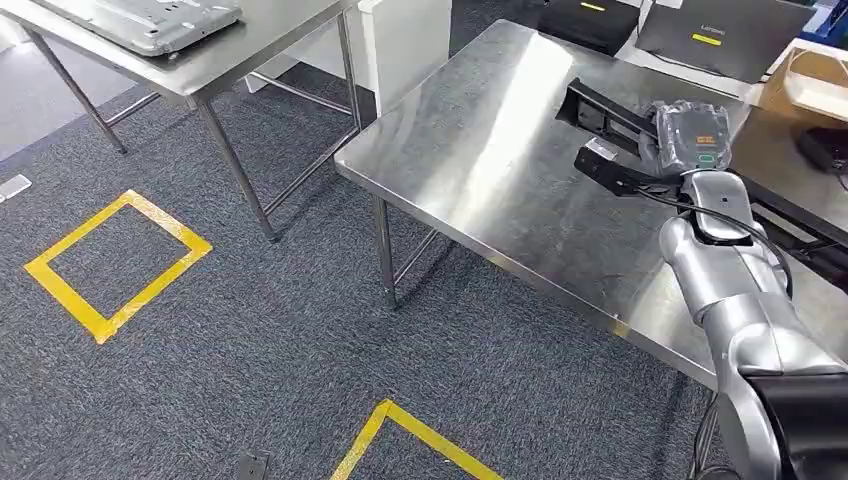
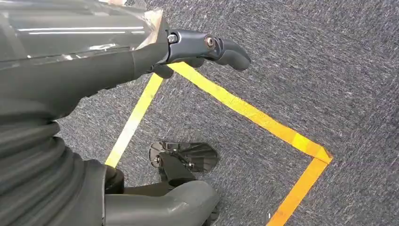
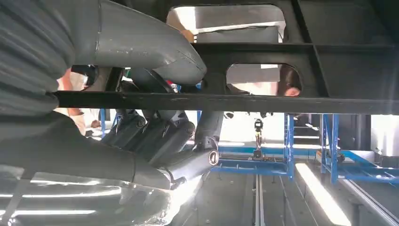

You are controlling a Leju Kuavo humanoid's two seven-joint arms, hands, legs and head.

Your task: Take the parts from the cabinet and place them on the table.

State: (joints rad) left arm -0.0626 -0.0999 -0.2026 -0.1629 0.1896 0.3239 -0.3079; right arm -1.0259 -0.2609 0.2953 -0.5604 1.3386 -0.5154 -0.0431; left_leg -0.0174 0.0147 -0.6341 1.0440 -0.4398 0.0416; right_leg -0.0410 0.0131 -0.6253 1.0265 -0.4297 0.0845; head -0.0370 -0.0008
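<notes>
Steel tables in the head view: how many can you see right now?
2. The near table stands at right, carrying the black part the right hand holds. The far table is at upper left with a grey panel on it. More may lie outside the frame.

We can read only "Lenovo" with certainty. The black cases (image 1: pixel 735 35) at the far table edge carry yellow labels and faint pale lettering, and the wrapped part (image 1: pixel 694 135) bears an orange mark, all illegible but the pale "Lenovo".

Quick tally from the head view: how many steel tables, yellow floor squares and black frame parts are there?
Steel tables: 2, the near one and the far one
Yellow tape squares: 2, one whole, one cut off
Black frame parts: 1
Total: 5
</notes>
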